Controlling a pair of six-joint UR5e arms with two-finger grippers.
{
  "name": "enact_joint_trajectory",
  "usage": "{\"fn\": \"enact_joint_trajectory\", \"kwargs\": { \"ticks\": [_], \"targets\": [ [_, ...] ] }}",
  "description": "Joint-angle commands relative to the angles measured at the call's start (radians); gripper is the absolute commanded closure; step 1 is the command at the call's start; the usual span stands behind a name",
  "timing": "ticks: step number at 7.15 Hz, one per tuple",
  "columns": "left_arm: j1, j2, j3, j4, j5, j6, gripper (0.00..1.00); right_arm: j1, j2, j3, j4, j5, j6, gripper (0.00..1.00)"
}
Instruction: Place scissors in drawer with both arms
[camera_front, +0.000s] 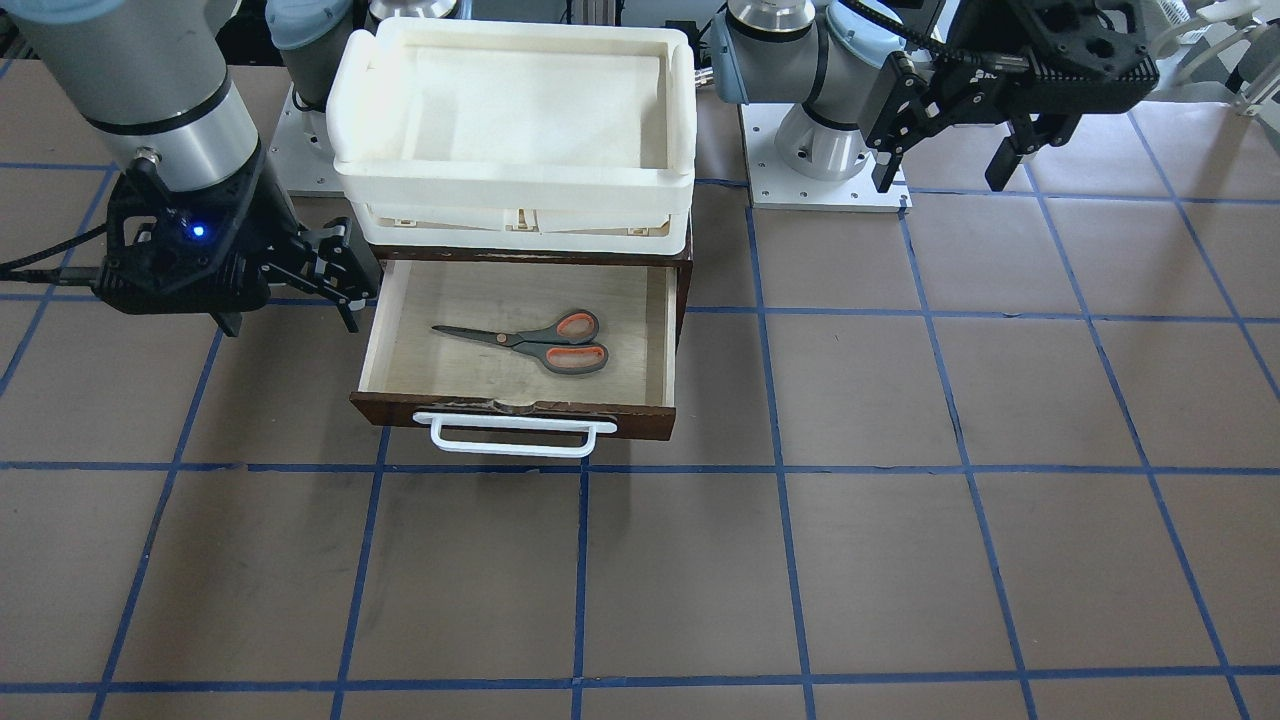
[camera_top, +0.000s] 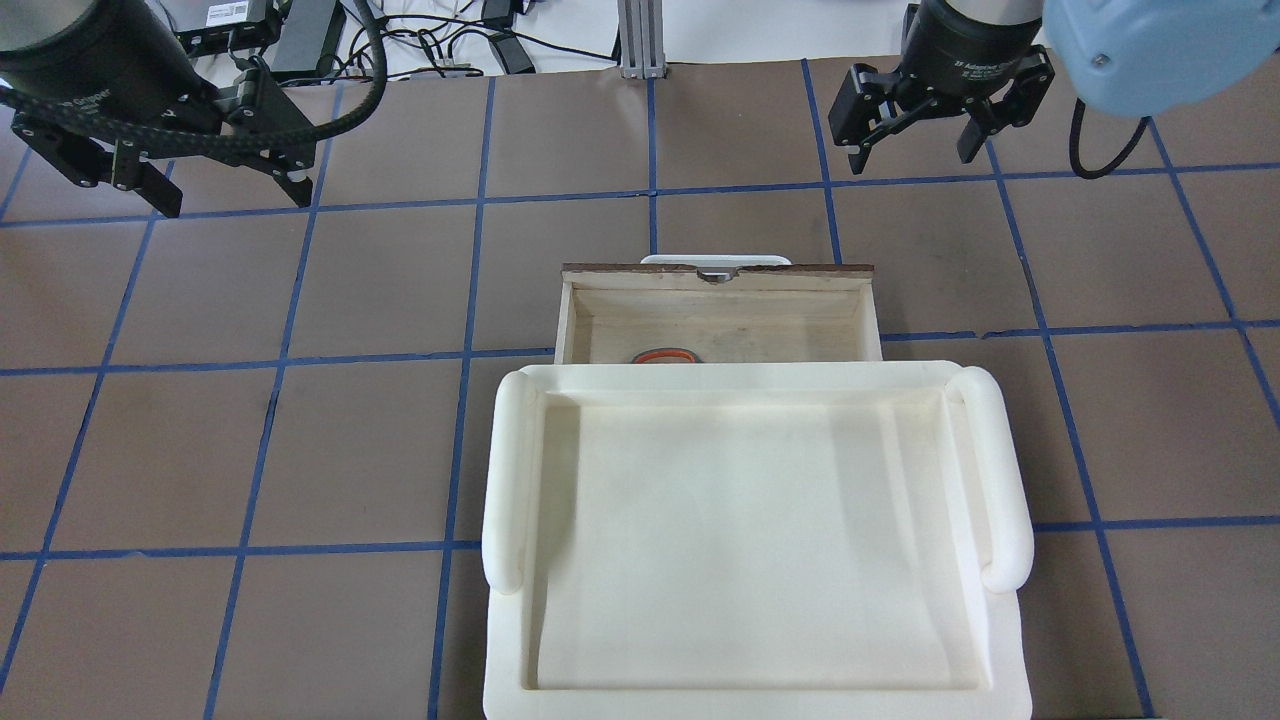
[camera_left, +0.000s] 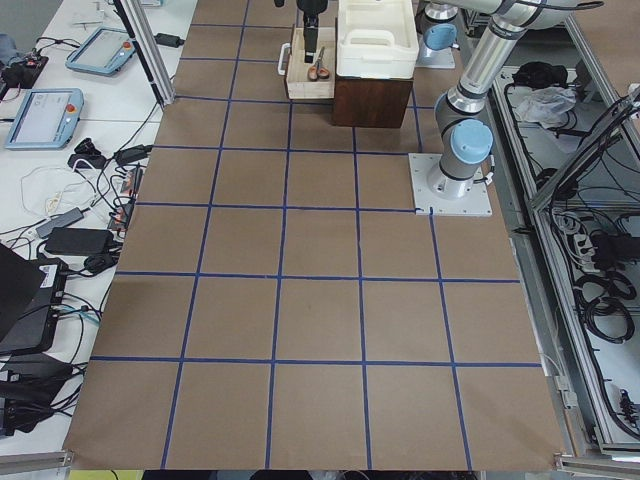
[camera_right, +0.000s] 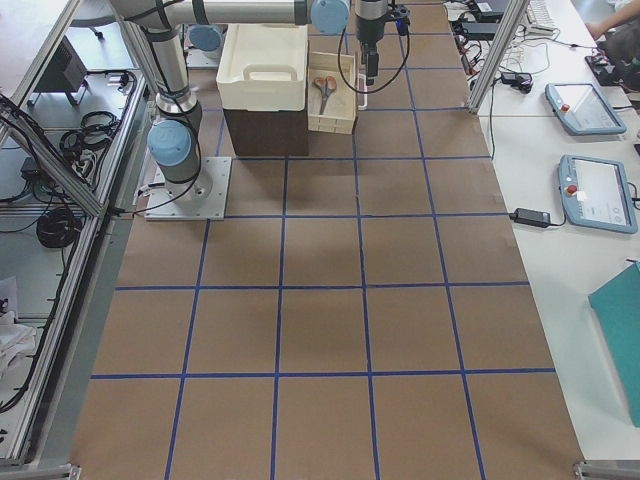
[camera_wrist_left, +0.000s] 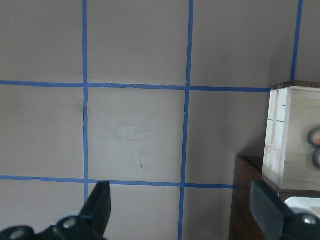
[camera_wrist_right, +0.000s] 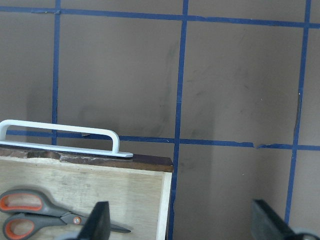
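Plywood floor of the open drawer (camera_front: 640, 420) carries the scissors (camera_front: 540, 343), lying flat with blades toward the right gripper (camera_top: 915, 150); from overhead we see only one orange-lined loop, the cream tray (camera_front: 510, 185) hiding the rest; both grippers hang clear of the drawer, fingers apart and empty; the left gripper (camera_front: 945, 165) is well off, and its wrist view blurs the handles.

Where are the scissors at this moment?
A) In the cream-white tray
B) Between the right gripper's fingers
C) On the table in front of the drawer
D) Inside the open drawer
D: the scissors lie flat on the pale wooden floor of the pulled-out drawer, below the tray, with nothing gripping them.
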Motion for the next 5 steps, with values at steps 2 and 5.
{"fn": "enact_joint_trajectory", "kwargs": {
  "ticks": [2, 5],
  "targets": [
    [-0.001, 0.003, -0.002, -0.003, -0.005, -0.001, 0.0, 0.0, -0.018, 0.016, 0.016, 0.001, -0.001, 0.0],
    [-0.001, 0.007, -0.008, -0.003, -0.005, 0.005, 0.0, -0.003, -0.018, 0.019, 0.022, -0.002, -0.012, 0.0]
  ]
}}
